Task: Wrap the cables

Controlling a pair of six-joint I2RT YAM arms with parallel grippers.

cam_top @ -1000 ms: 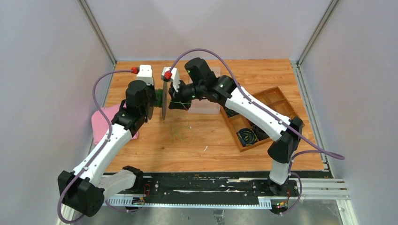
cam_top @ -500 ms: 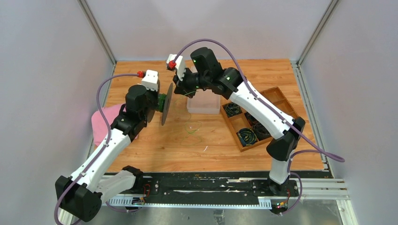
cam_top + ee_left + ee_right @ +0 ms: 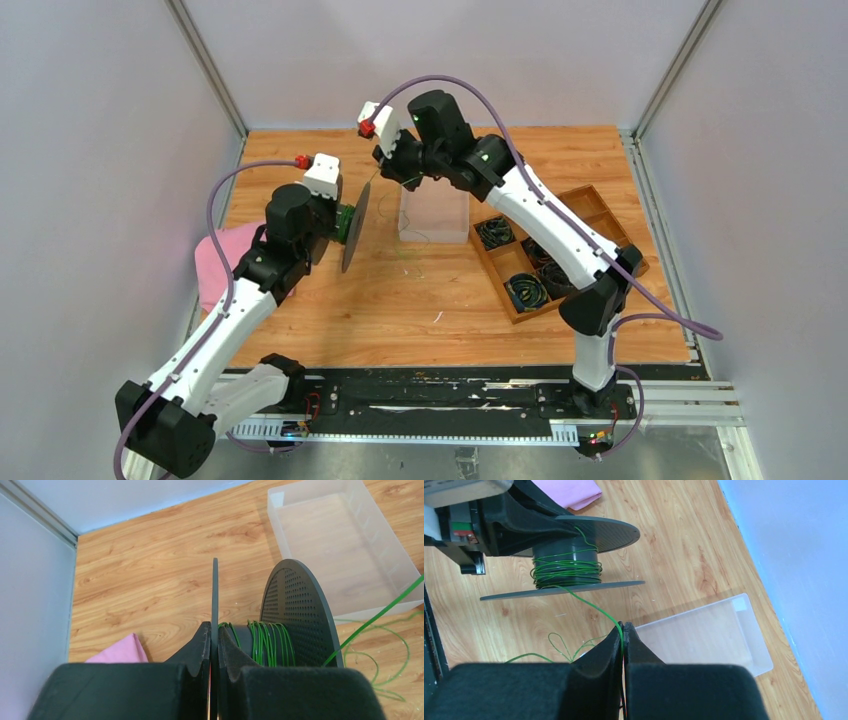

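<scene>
Counter (image 3: pixel 480 300): pale wood grain fills the middle of your top view.
Tray (image 3: pixel 585 190): wooden, with compartments, at the right of that view; your right arm covers part of it.
Bin (image 3: pixel 395 555): a clear plastic rectangle at centre.
Spool (image 3: pixel 300 615): dark grey with two round flanges, one perforated. It is held on edge with its axis level, running left to right.
Cloth (image 3: pixel 215 262): pink and soft, at the left edge, mostly behind your left arm.
Left end effector (image 3: pixel 214 635): clenched on the spool's thin flange.
Right end effector (image 3: pixel 623 632): pinching one green strand.
Cables (image 3: pixel 566 572): thin green wire wound round the hub. One strand runs taut from the hub into the right end effector, and loose loops lie on the counter beside the bin, faint from above.
</scene>
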